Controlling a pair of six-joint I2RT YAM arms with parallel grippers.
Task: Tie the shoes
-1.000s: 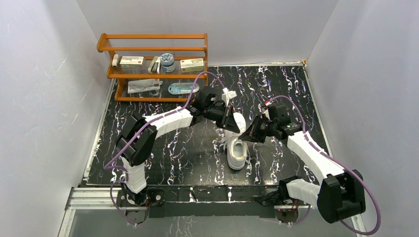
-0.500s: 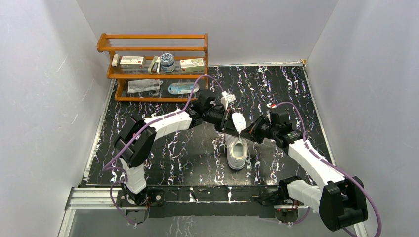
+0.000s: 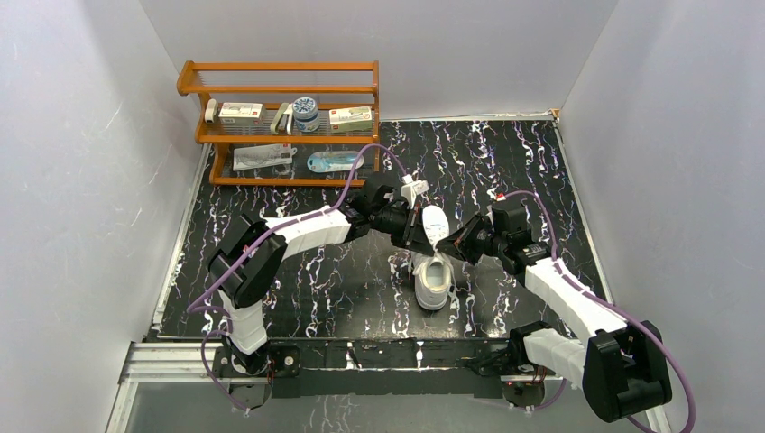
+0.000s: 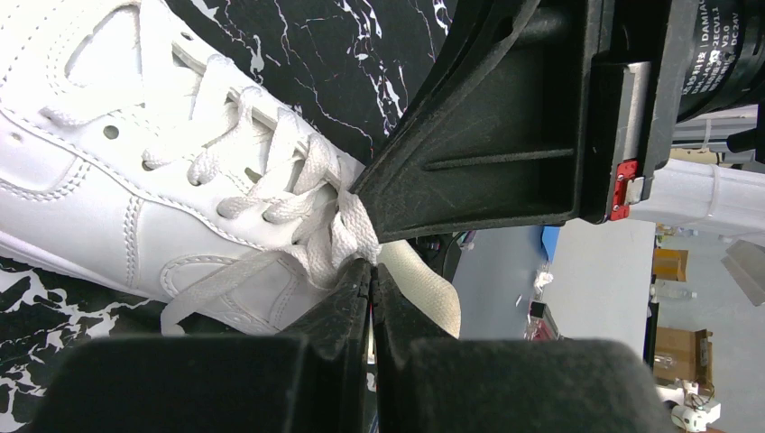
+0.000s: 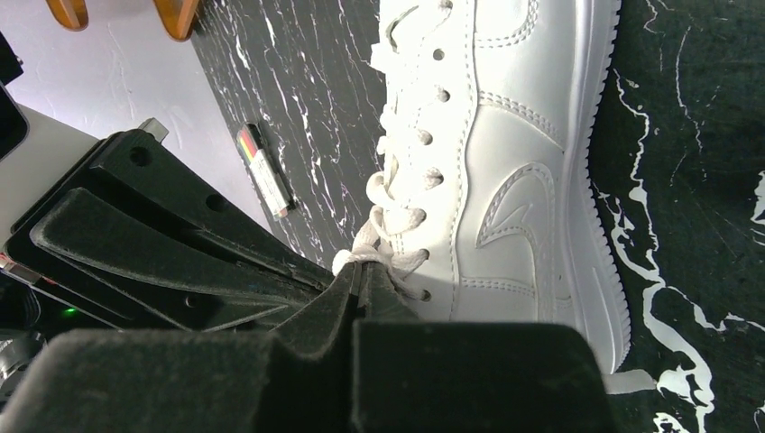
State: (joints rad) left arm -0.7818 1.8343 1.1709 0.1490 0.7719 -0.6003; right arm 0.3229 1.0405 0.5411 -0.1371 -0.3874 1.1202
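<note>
Seemingly the tying is at an early stage. The white sneaker [image 3: 434, 281] lies at the table's centre, along the 12-to-6 line. Both grippers meet over its upper eyelets: the left gripper [image 4: 369, 273] is pinched shut on a flat lace, and the right gripper [image 5: 362, 273] is clamped on a small knot in the laces [image 4: 271, 176]. No bow shows, so loops and tightening look left to do. On the black marbled table [image 3: 514, 167], the wooden rack [image 3: 278, 90] at 11 o'clock stands well apart. Only the crowded fingers hinder each other.
</note>
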